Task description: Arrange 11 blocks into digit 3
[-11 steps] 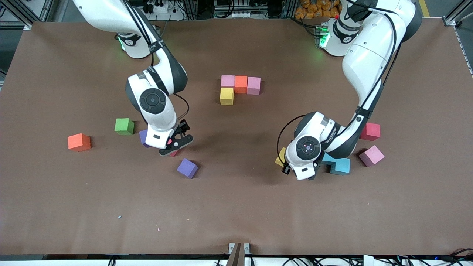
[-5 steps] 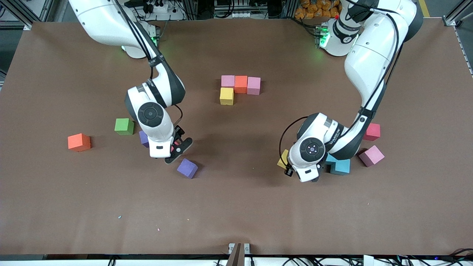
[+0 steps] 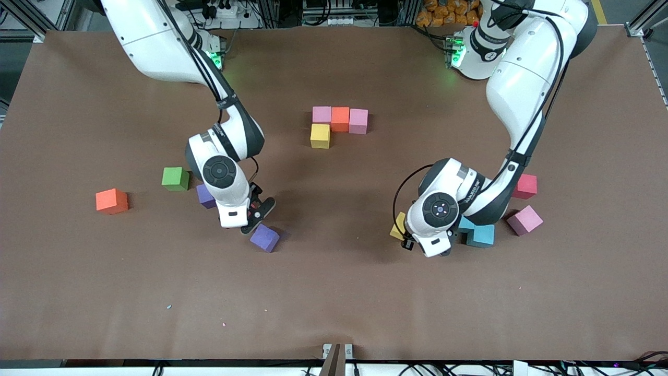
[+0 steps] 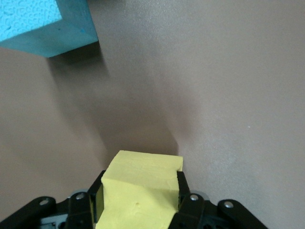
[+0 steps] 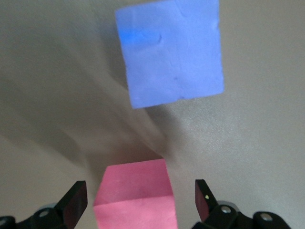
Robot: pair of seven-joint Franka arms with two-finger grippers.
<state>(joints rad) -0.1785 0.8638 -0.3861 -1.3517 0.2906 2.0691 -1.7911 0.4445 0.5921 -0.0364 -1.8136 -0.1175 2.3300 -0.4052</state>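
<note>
Left gripper [image 4: 138, 202] is low over the table [image 3: 334, 292] toward the left arm's end, its fingers [image 4: 183, 188] pressed against both sides of a yellow block [image 4: 138, 191] (a cyan block [image 4: 45, 21] sits near it). Right gripper [image 5: 138, 200] is low toward the right arm's end, fingers [image 5: 74, 198] spread wide with a pink block [image 5: 136, 195] between them, not touching; a purple block [image 3: 264, 237] lies just beside.

Mid-table: a row of pink block [image 3: 322, 114], orange block [image 3: 340, 118] and pink block [image 3: 358, 120], touching; a second yellow block [image 3: 320, 136] against the row's front.
</note>
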